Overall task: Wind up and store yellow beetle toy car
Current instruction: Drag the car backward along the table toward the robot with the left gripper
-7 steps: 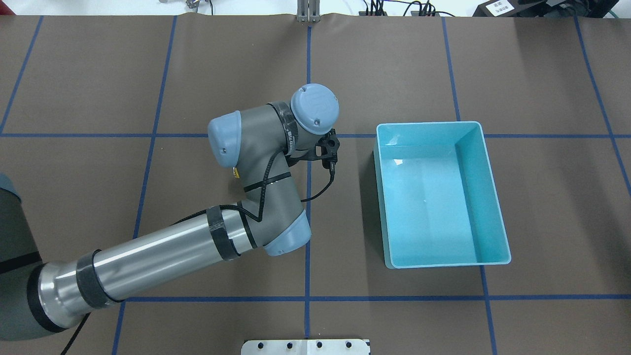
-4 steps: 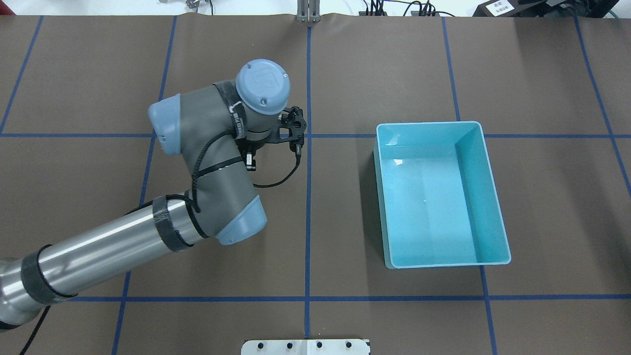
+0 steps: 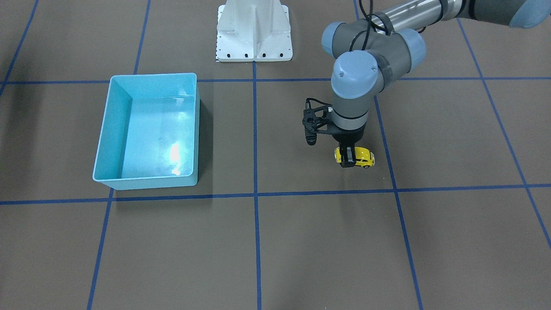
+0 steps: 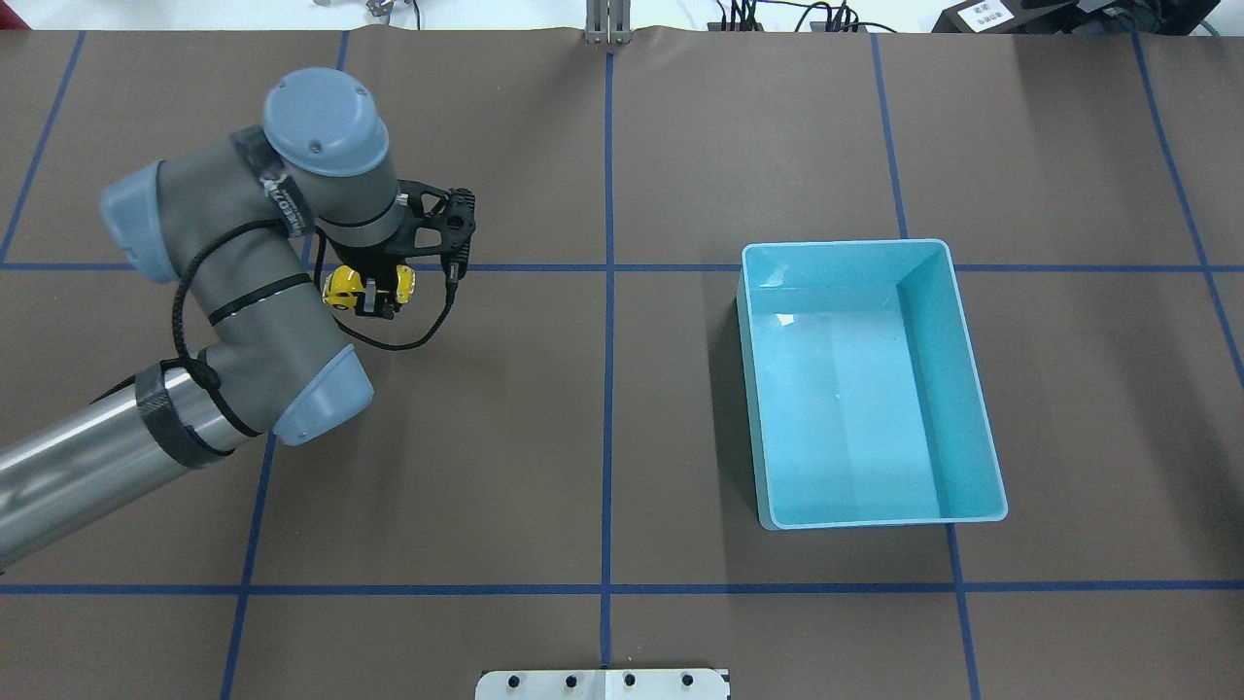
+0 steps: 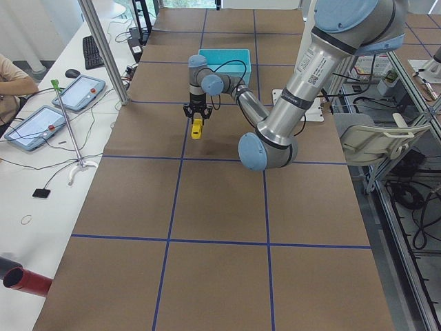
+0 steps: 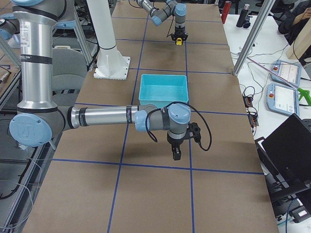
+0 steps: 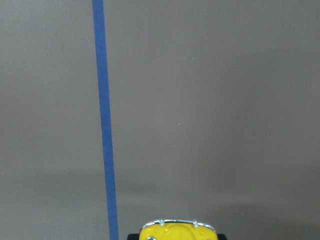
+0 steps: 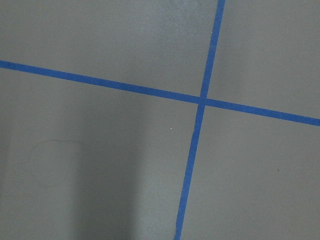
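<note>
The yellow beetle toy car (image 4: 339,291) sits in my left gripper (image 4: 375,297), whose black fingers are shut across its middle, over the table's left half. In the front view the car (image 3: 365,157) is low over the brown mat under the gripper (image 3: 348,158). Its wheels do not touch. Its yellow nose shows at the bottom of the left wrist view (image 7: 175,232). The light blue bin (image 4: 844,244) stands empty on the right half. My right gripper (image 6: 176,154) shows in the exterior right view and at the top edge of the exterior left view, over bare mat. I cannot tell whether it is open or shut.
The white robot base plate (image 3: 254,30) is at the table's near middle edge. Blue tape lines (image 4: 608,389) grid the brown mat. A side bench with tablets (image 5: 41,124) and a metal post (image 5: 103,48) stand beyond the table's far edge.
My left arm has swung left, away from the bin, from the table's middle to its left half. The car and fingers, hidden under the wrist before, now show.
</note>
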